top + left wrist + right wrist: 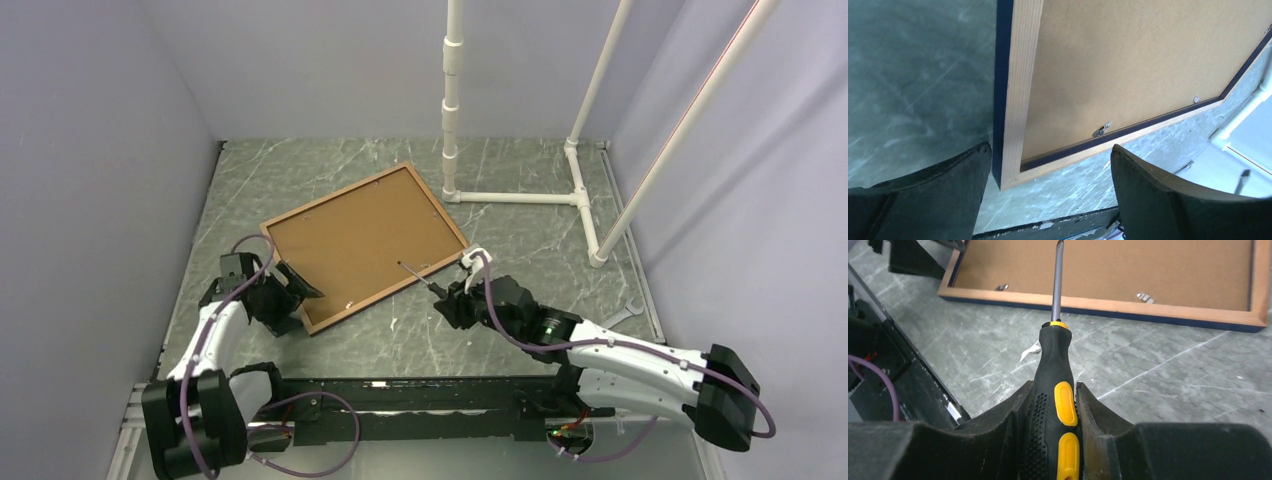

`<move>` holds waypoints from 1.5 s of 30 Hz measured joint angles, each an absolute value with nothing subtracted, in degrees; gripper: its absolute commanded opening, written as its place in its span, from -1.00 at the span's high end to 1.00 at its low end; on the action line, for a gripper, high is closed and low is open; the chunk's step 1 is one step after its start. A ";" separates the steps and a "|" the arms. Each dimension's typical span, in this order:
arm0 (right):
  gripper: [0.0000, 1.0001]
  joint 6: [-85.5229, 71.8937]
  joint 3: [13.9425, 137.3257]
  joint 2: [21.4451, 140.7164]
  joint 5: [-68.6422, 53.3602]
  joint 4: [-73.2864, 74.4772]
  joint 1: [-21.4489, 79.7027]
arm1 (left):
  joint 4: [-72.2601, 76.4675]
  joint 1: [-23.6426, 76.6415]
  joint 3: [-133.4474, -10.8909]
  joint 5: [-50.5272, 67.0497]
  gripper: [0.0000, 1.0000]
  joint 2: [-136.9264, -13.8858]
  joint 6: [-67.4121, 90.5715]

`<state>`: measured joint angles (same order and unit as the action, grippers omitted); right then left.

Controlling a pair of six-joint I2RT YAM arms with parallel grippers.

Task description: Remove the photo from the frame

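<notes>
Grey marble-look table (503, 362) is occupied by frame (1020, 75), laid face-down left of centre; photo (360, 240) is seated inside, hardboard back up. L gripper (1050, 146) is spread wide at frame's near corner. Screwdriver (1053, 355) is clamped by R gripper (1054, 385), tip over backing.

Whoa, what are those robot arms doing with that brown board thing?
They are working on a picture frame lying face down on the table. The photo is still inside, so only its brown back shows, and little metal clips still hold it in. The right claw grips a black-and-yellow screwdriver, its tip pointing over that back. The left claw is open by the frame's near corner, not holding anything.
</notes>
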<state>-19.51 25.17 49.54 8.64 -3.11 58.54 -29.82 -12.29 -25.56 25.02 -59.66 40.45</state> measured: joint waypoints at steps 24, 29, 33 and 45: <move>1.00 -24.23 58.96 92.66 5.61 -4.80 68.42 | -36.60 -23.49 -61.30 17.19 -0.64 -92.14 29.10; 1.00 -25.06 69.06 102.54 7.79 -1.48 70.04 | -36.49 -23.49 -64.77 17.85 -0.56 -100.47 28.18; 1.00 -25.15 77.36 109.91 10.13 2.35 70.41 | -37.56 -23.42 -69.49 18.02 -0.45 -104.27 27.53; 1.00 -23.57 86.13 119.11 14.57 7.29 70.43 | -37.56 -21.41 -71.92 16.67 -0.21 -108.49 25.26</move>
